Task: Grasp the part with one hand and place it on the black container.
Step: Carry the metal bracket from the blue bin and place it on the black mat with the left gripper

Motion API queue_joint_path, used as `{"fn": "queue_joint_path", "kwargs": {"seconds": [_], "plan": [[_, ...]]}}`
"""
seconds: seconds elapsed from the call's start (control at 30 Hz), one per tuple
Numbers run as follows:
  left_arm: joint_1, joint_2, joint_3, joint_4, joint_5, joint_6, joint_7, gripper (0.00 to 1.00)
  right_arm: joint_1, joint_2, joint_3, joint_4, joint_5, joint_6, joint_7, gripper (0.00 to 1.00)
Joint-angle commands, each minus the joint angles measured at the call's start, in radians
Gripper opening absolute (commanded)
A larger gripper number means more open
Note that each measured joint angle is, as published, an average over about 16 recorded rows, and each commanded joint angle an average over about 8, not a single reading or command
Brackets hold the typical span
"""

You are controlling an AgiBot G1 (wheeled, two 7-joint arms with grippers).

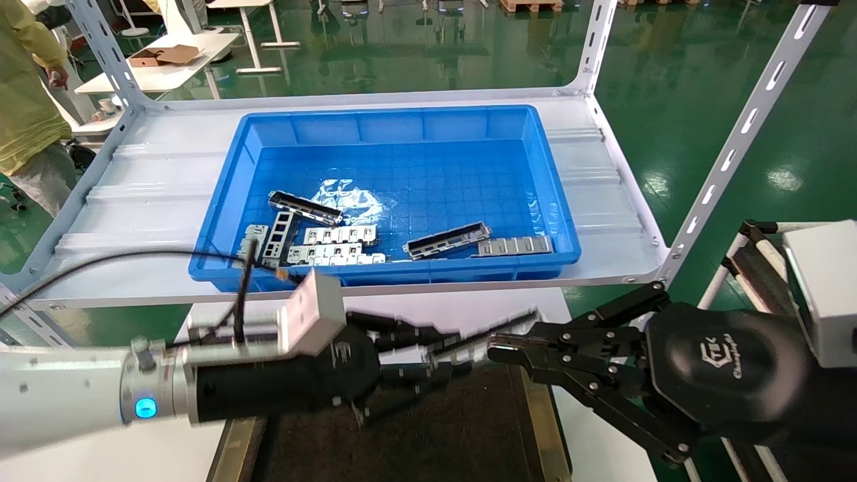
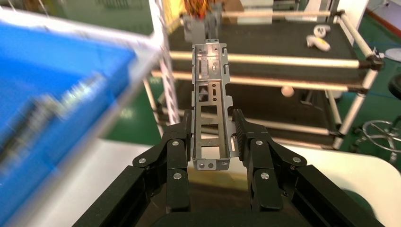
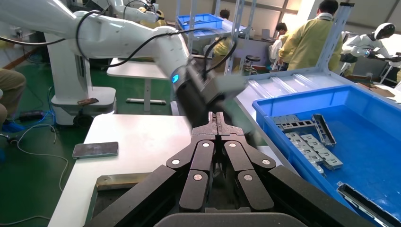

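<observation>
The left gripper (image 2: 211, 142) hovered over the black container (image 1: 469, 428), its fingers (image 2: 177, 146) pinching the part (image 2: 210, 104) by its long side walls near 1 end. The right gripper (image 3: 216, 124), fingers pressed together and empty, pointed toward it. The thin metal channel looked light, stiff and slippery; holding nearer its middle would likely steady it.
</observation>
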Motion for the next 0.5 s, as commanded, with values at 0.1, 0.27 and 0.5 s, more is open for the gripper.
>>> {"fn": "queue_joint_path", "kwargs": {"seconds": [0.1, 0.27, 0.5], "plan": [[0.097, -0.045, 0.023, -0.128, 0.027, -0.102, -0.062, 0.0, 0.0, 0.0, 0.0, 0.0, 0.0, 0.0, 0.0, 0.0], [0.196, -0.055, 0.055, -0.202, 0.065, -0.249, -0.132, 0.0, 0.0, 0.0, 0.0, 0.0, 0.0, 0.0, 0.0, 0.0], [0.296, -0.026, 0.098, -0.212, 0.113, -0.446, -0.22, 0.0, 0.0, 0.0, 0.0, 0.0, 0.0, 0.0, 0.0, 0.0]]}}
